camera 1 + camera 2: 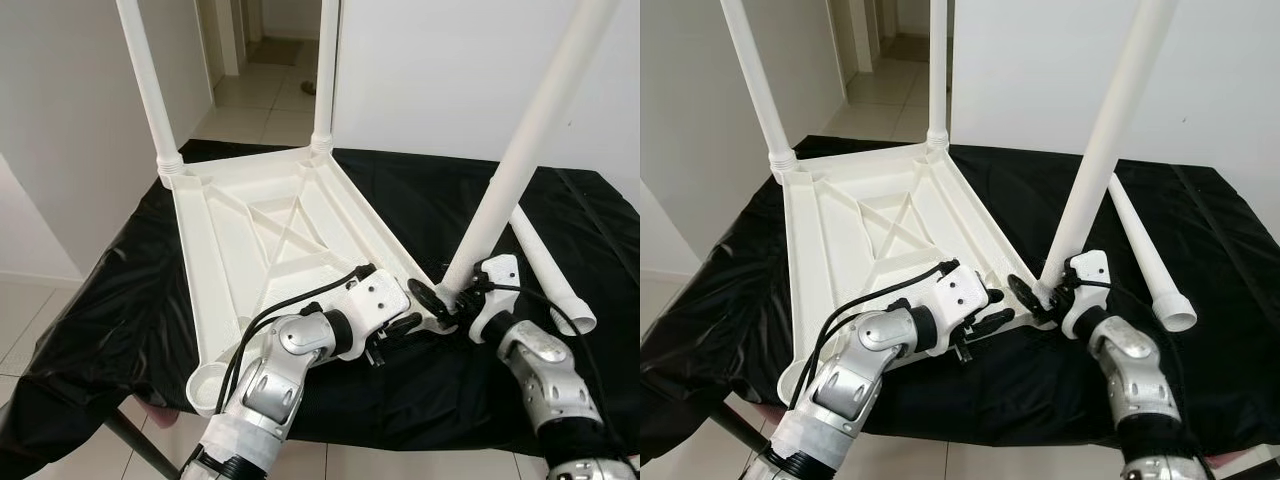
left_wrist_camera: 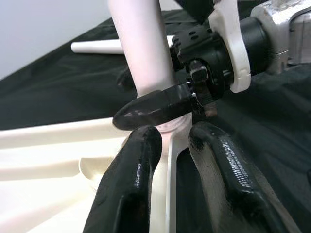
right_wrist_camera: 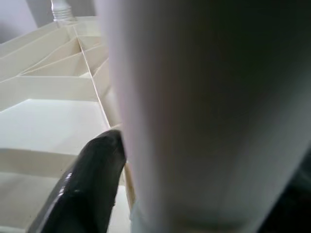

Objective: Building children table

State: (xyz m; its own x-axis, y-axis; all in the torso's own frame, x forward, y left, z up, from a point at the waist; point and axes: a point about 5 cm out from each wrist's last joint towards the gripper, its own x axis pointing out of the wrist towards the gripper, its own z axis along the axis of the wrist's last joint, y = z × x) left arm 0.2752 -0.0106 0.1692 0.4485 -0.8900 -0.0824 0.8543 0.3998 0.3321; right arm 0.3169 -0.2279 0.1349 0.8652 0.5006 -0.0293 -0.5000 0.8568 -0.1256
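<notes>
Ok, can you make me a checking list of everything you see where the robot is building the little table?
Surface: black cloth covers the work table, crinkled.
Job's things: white tabletop lies upside down; two legs stand in its far corners; a third leg leans at the near right corner; a fourth leg lies loose on the cloth; the near left socket has no leg.
Clutter: nothing seen.
Grippers: right gripper has its jaws shut around the base of the third leg; left gripper sits at the tabletop's near right edge, jaws apart.
Cables: black cables loop along the left arm.
Surroundings: white walls, tiled floor, hallway beyond.
</notes>
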